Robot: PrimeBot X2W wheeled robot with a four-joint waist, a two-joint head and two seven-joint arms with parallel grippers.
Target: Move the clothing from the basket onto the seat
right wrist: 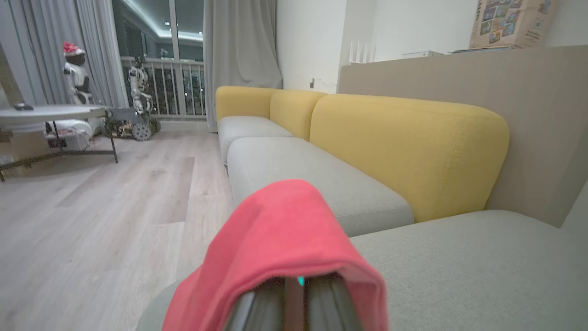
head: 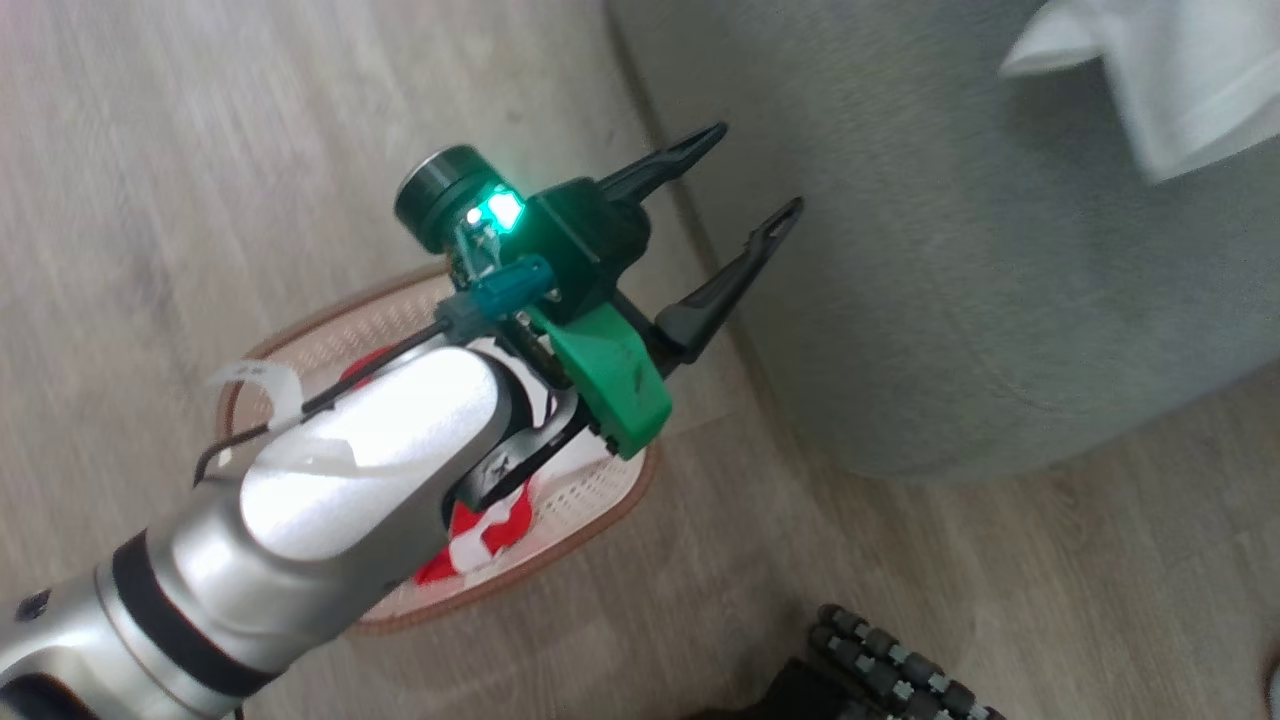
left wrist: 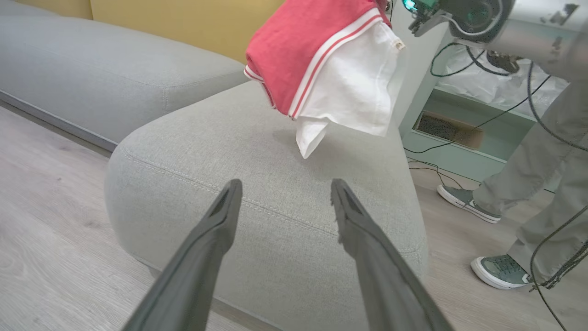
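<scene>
My left gripper (head: 755,170) is open and holds nothing. It hovers above the cream basket (head: 590,500), fingers aimed toward the grey-green seat (head: 950,280). One red-and-white piece of clothing (head: 482,535) lies in the basket, mostly hidden under my left forearm. A second red garment with white panels (left wrist: 330,64) hangs above the seat (left wrist: 257,151), with my right gripper (right wrist: 294,303) shut on it. Its red fabric (right wrist: 280,234) drapes over the right fingers, and its white edge (head: 1150,70) shows at the head view's top right. In the left wrist view the left gripper (left wrist: 285,186) faces the seat's rounded corner.
A person's legs and grey shoes (left wrist: 542,151) stand on the wood floor beside the seat, among black cables (left wrist: 459,138). Yellow sofa backs (right wrist: 404,147) run behind the grey cushions. A low table (right wrist: 46,112) stands far off. A dark ribbed wheel of the robot's base (head: 890,660) sits near the basket.
</scene>
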